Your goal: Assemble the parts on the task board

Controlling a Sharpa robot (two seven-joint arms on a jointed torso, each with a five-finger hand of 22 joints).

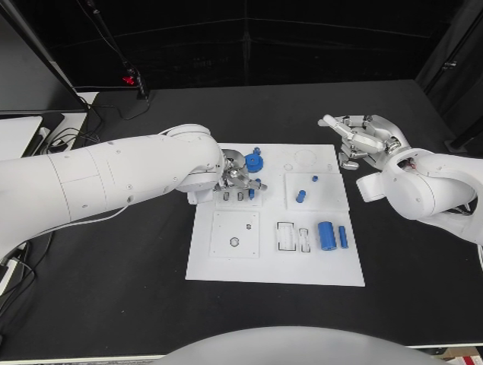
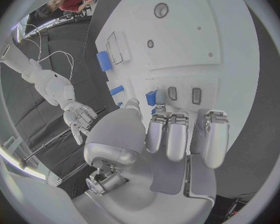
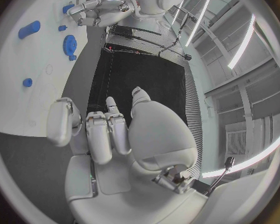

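The white task board (image 1: 225, 268) lies mid-table. My left hand (image 1: 239, 181) hangs over its upper-left corner, fingertips down at a row of small slots (image 2: 196, 95). A small blue part (image 2: 151, 97) sits pinched between the thumb and a fingertip (image 2: 160, 95). A blue gear (image 1: 253, 161) stands just beyond that hand. A blue cylinder (image 1: 327, 236) and a thin blue bar (image 1: 342, 237) lie at the board's right side; two small blue pegs (image 1: 302, 196) stand above them. My right hand (image 1: 364, 141) floats off the board's upper-right corner, fingers spread, holding nothing.
The board carries raised white panels with holes (image 2: 161, 10) and rectangular recesses (image 1: 286, 237). Cables and a stand (image 1: 131, 76) sit at the table's far left. Bare black tabletop (image 1: 109, 289) surrounds the board.
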